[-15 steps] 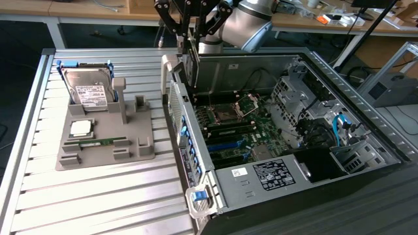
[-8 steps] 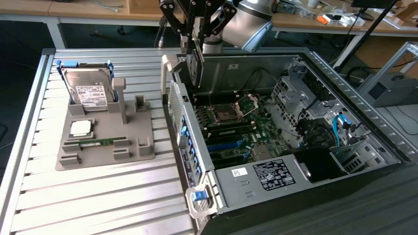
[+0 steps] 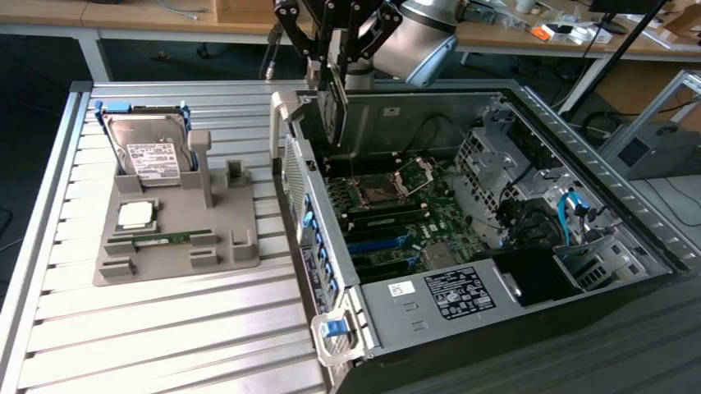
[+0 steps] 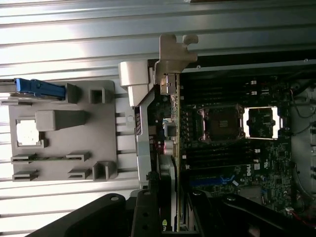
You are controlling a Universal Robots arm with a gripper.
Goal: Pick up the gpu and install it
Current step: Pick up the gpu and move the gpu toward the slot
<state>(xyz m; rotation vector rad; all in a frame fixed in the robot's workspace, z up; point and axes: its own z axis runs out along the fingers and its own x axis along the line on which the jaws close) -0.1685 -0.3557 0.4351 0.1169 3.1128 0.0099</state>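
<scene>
GPU (image 3: 332, 115) hangs on edge over the open computer case (image 3: 378, 316) \- the gripper (image 3: 334, 59) has its jaws clamped on the card's upper edge, which I'd say leaves the lower edge free to meet a slot. It's close to the case wall, above the motherboard (image 3: 405, 222), not yet seated \- the hard drive (image 3: 148, 152) waits in the grey holder (image 3: 164, 254)

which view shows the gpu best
The exterior view: the gpu hangs upright from the gripper over the open case, its dark board visible down its length. The wrist view looks along it edge-on, so it is a thin strip ending in the silver bracket.
</scene>
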